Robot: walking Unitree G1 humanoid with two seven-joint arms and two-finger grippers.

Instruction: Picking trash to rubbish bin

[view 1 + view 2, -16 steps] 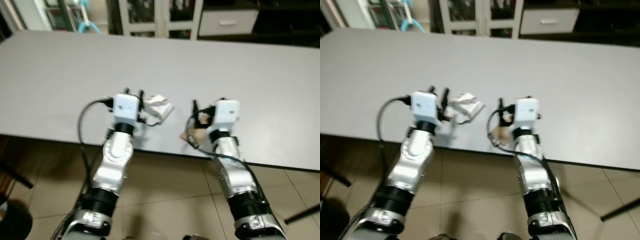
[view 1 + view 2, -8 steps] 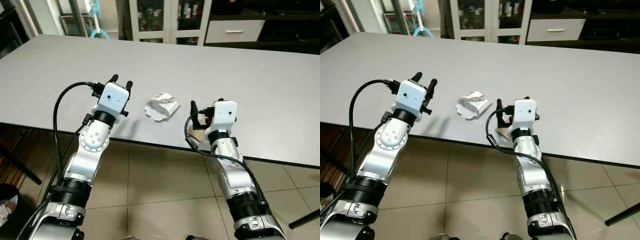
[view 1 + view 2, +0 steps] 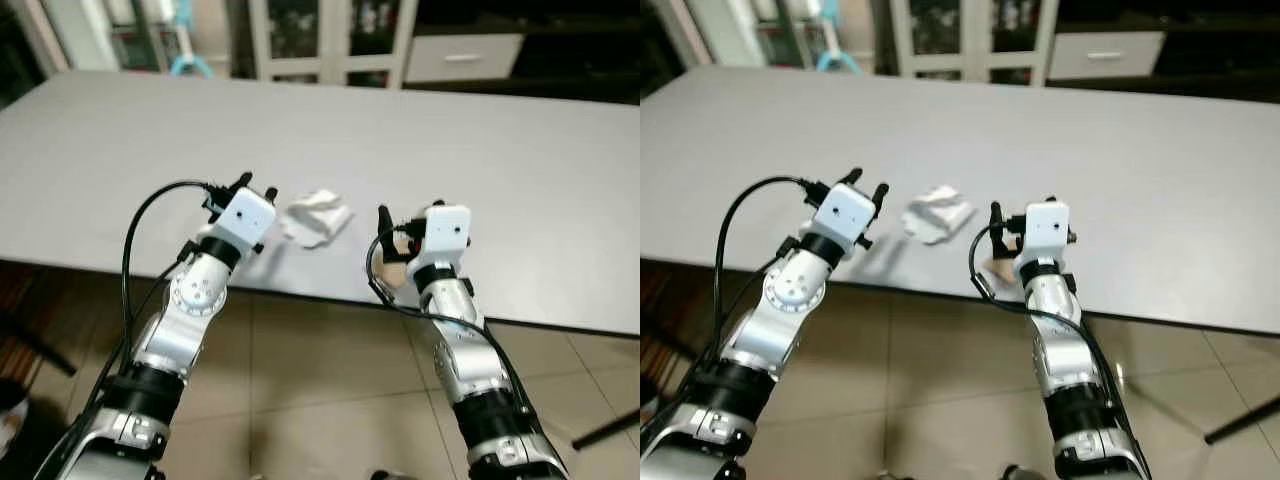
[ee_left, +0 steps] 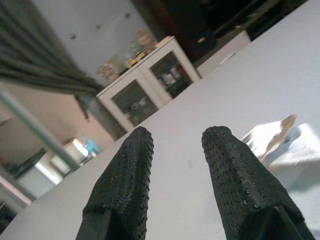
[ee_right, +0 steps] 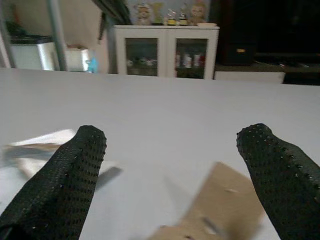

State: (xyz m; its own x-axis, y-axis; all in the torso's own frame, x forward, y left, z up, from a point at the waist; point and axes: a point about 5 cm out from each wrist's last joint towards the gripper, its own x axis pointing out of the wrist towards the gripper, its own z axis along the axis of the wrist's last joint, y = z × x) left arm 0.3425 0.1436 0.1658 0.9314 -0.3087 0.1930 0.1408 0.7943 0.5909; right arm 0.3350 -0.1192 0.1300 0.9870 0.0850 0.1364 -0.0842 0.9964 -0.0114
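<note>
A crumpled white paper (image 3: 318, 217) lies on the grey table (image 3: 470, 130) near its front edge. My left gripper (image 3: 258, 186) hovers just left of the paper, fingers a little apart and holding nothing; the left wrist view has the paper (image 4: 285, 145) beyond the fingers (image 4: 227, 165). My right gripper (image 3: 410, 215) is wide open at the table's front edge, right of the paper. A brown cardboard scrap (image 3: 397, 270) lies under it. In the right wrist view the scrap (image 5: 220, 205) sits between the fingers (image 5: 85, 150), with the white paper (image 5: 45, 145) off to one side.
White glass-door cabinets (image 3: 330, 40) and a white drawer unit (image 3: 465, 55) stand beyond the table's far edge. Tiled floor (image 3: 320, 400) runs under the front edge. A dark chair leg (image 3: 605, 430) crosses the floor at lower right.
The head view has shifted. Half a second ago my left gripper stood further left of the paper; now it is closer to it again. The right gripper stays over the cardboard scrap.
</note>
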